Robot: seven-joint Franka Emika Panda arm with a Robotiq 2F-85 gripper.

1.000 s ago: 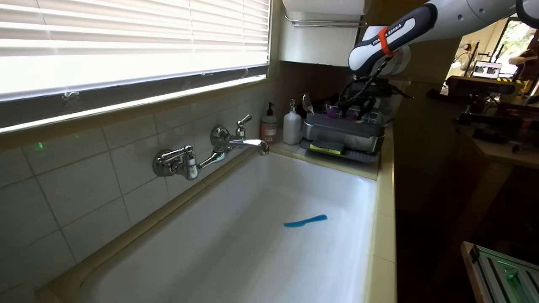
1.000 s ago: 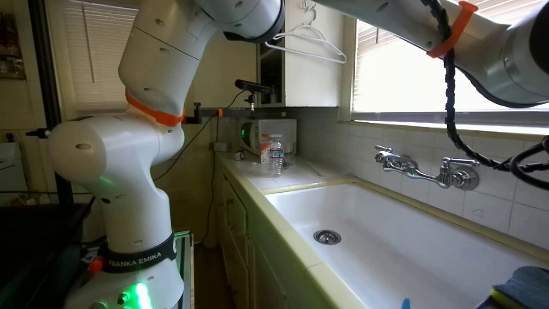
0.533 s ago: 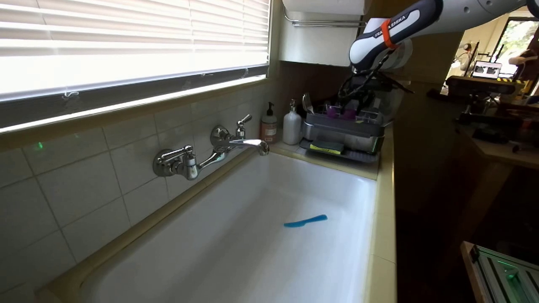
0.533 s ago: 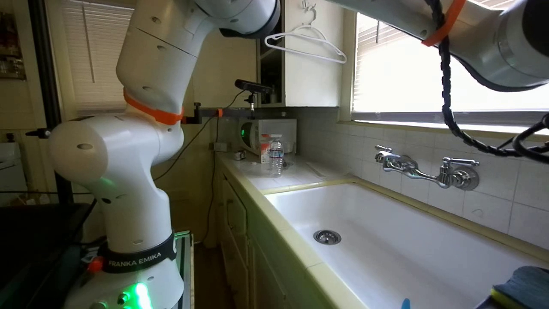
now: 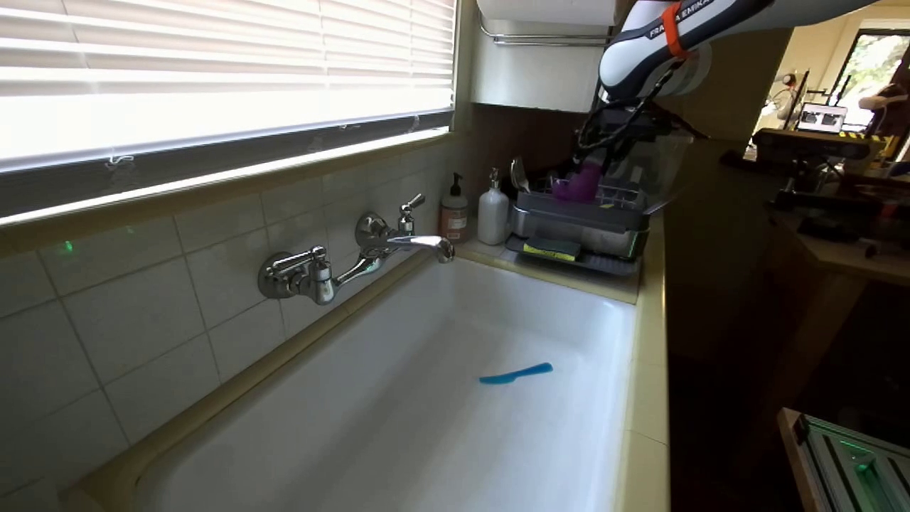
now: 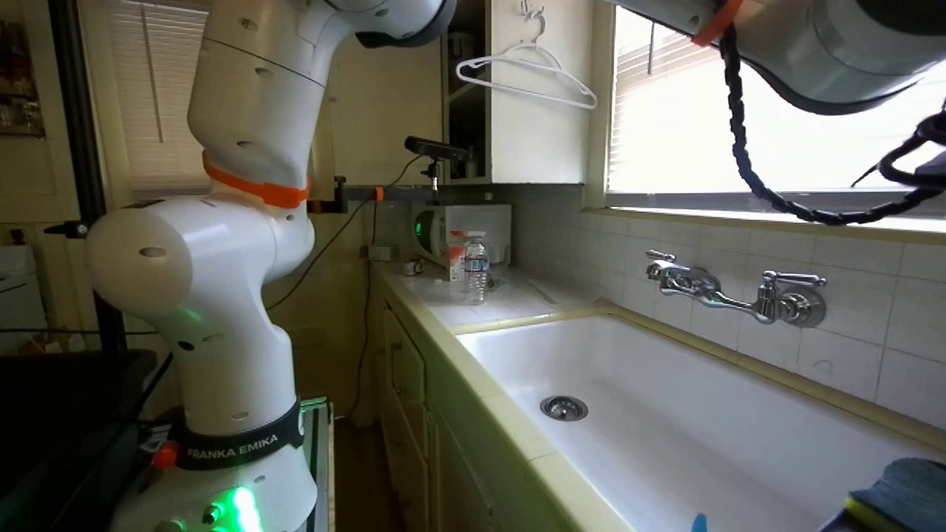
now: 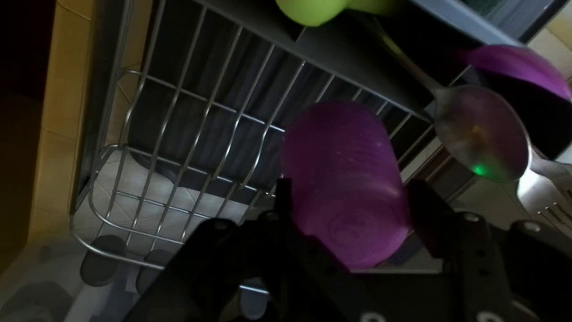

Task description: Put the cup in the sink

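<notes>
The purple cup (image 7: 344, 179) is upside down between my gripper's two fingers in the wrist view, both fingers against its sides near its base. In an exterior view the cup (image 5: 587, 179) hangs under my gripper (image 5: 601, 158), just above the grey dish rack. My gripper (image 7: 351, 197) is shut on the cup. The sink is the long white basin (image 5: 398, 419) in front of the rack; it also shows in an exterior view (image 6: 665, 436), where my gripper and the cup are out of view.
The dish rack (image 5: 583, 213) holds cutlery (image 7: 482, 134) and another purple item (image 7: 518, 67). Soap bottles (image 5: 493, 213) and a sponge (image 5: 552, 247) stand beside it. The chrome faucet (image 5: 419, 243) juts over the sink. A blue knife (image 5: 515, 373) lies in the basin.
My gripper has risen out of the dish rack with the cup, which now shows more fully above the rack. The arm has moved up. The blue knife has not moved.
</notes>
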